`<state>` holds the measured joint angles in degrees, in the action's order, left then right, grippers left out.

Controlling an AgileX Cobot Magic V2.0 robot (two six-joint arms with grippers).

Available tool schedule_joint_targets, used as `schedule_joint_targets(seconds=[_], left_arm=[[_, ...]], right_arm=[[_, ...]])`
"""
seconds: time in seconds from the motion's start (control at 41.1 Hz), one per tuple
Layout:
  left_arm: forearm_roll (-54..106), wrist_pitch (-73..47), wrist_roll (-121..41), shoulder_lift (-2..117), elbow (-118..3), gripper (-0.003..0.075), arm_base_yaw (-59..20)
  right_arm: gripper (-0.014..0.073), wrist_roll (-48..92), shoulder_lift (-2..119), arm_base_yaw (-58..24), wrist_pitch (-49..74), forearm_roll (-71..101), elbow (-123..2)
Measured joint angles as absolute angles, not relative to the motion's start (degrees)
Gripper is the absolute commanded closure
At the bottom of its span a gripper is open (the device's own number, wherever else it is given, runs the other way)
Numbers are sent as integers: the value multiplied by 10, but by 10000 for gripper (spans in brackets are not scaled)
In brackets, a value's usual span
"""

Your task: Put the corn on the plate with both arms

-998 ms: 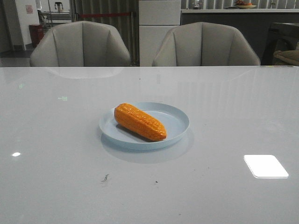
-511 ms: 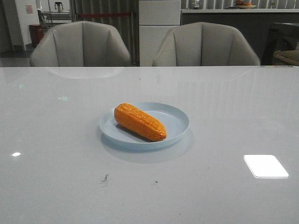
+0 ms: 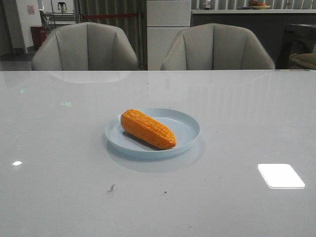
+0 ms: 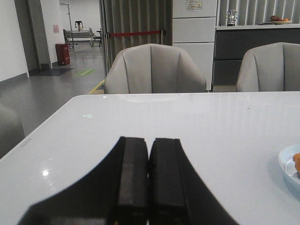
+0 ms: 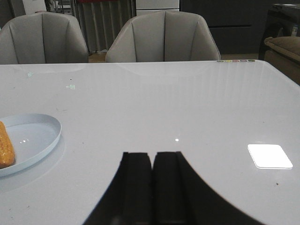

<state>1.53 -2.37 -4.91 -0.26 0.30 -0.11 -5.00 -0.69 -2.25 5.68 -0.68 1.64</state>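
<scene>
Lying diagonally inside the pale blue round plate [image 3: 190, 129] mid-table, the orange bumpy corn cob [image 3: 147, 129] looks delivered; left gripper [image 4: 148, 176] and right gripper [image 5: 153, 185] sit clenched, empty, near the table's front edge.

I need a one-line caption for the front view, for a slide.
Orange corn lies diagonally on the pale blue plate on a glossy table; no gripper is in view.

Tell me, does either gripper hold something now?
Nothing is held. Left gripper and right gripper are shut and empty; the corn lies on the plate.
</scene>
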Motion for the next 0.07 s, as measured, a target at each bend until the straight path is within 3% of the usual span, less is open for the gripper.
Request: schedule_joint_targets(seconds=[0.073], left_arm=[[15,-24,-49,-3,3,624,-1]], right_arm=[[529,-50,-7,-22,57,-7,16]])
